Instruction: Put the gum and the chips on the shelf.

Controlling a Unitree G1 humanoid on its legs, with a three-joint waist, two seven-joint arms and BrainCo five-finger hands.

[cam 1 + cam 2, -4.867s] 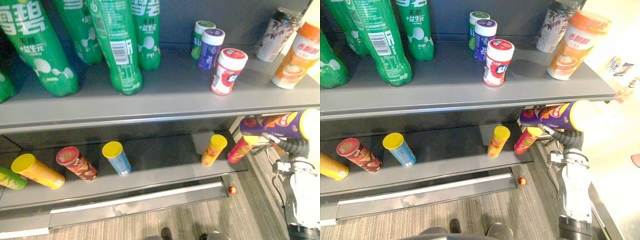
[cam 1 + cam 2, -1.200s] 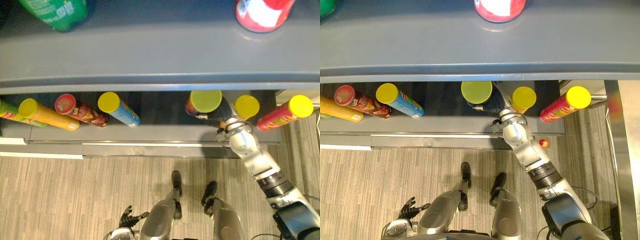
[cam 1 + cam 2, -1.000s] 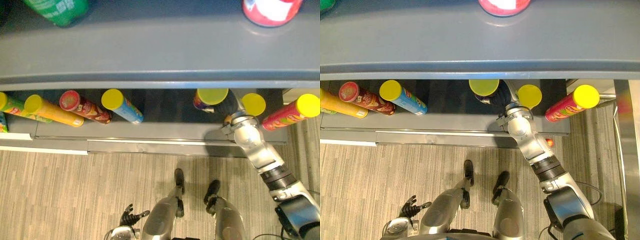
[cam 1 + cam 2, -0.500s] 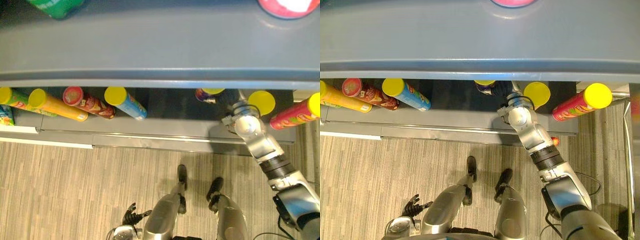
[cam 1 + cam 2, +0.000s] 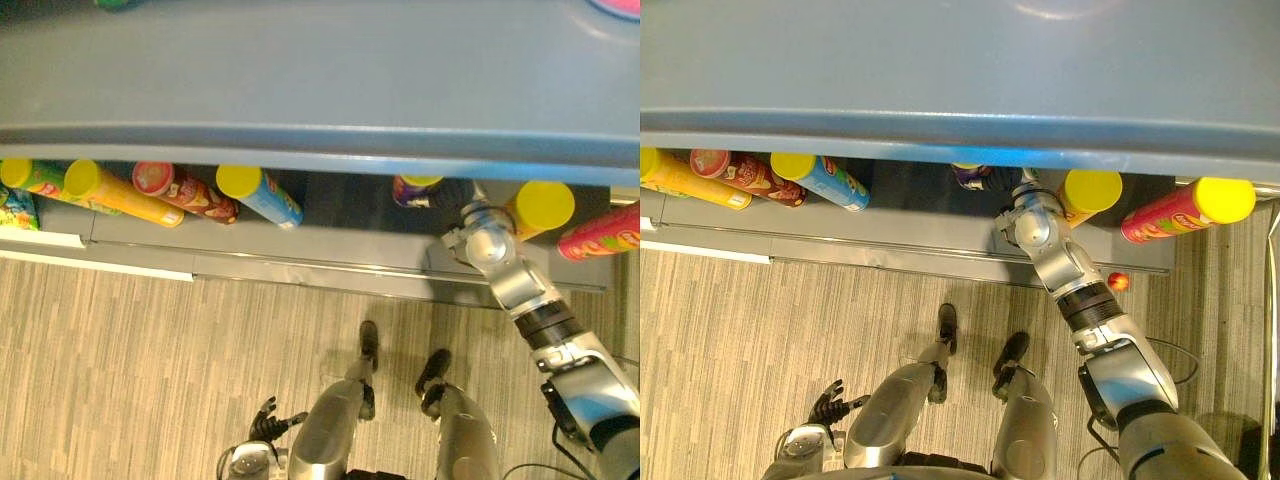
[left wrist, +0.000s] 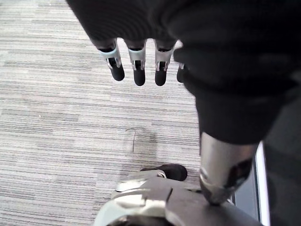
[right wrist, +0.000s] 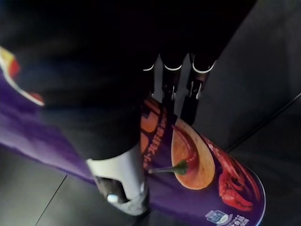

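Note:
A purple chips can (image 7: 214,176) lies in my right hand (image 5: 453,193), whose fingers (image 7: 181,92) and thumb are curled round it. The can (image 5: 414,188) sits deep on the lower shelf (image 5: 340,247), between a blue can (image 5: 264,193) and an orange can with a yellow lid (image 5: 541,206); its lid is mostly hidden under the upper shelf's edge (image 5: 320,140). A pink sliver of the gum bottle (image 5: 618,5) shows on the upper shelf. My left hand (image 5: 268,424) hangs low over the carpet, its fingers (image 6: 137,66) straight and holding nothing.
Other chips cans lie on the lower shelf: green (image 5: 22,174), yellow (image 5: 110,192) and red-brown (image 5: 186,196) at the left, red (image 5: 600,231) at the far right. A small red ball (image 5: 1119,282) lies on the floor by the shelf's base.
My right hand has carried the purple can from beside the shelf onto the lower shelf and pushed it further in under the upper shelf. The camera has tipped downward.

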